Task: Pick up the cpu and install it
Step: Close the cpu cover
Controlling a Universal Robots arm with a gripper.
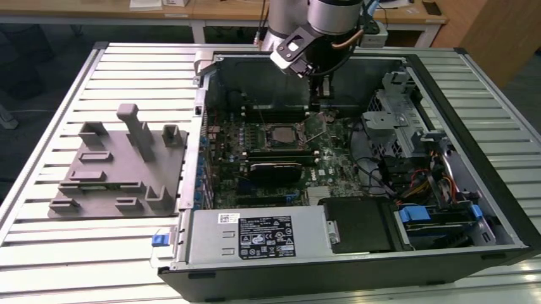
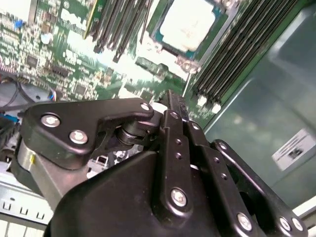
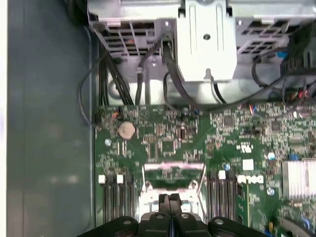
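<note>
The open computer case (image 1: pixel 495 209) lies on its side on the slatted metal bench (image 1: pixel 85 253), and the green circuit board (image 1: pixel 338 163) inside it faces up. In the exterior view the arm reaches down into the case from twelve o'clock. The gripper (image 1: pixel 321 114) hangs just above the board, at about one o'clock from the processor socket (image 1: pixel 267 135) and close to it.

In both wrist views the jaws are together at the tip of the gripper (image 2: pixel 171 98) (image 3: pixel 170 199), and nothing shows between them.

The cpu (image 2: pixel 187 24) is not in the jaws. In the second wrist view it lies flat in the socket, its pale shiny top up, between two banks of long dark memory slots (image 2: pixel 232 54), just beyond the jaw tips.

In the exterior view a thin metal frame (image 1: pixel 315 126) stands tilted up at the socket's three o'clock edge, right under the gripper. In the first wrist view a round coin battery (image 3: pixel 127 129) sits on the board, and a grey metal drive cage (image 3: pixel 205 44) stands past the board's far edge.

In the exterior view, the grey holder block (image 1: pixel 118 164) with its upright posts rests on the bench at nine o'clock from the case, apart from it. A silver power supply box (image 1: pixel 253 235) fills the case's six o'clock end.
</note>
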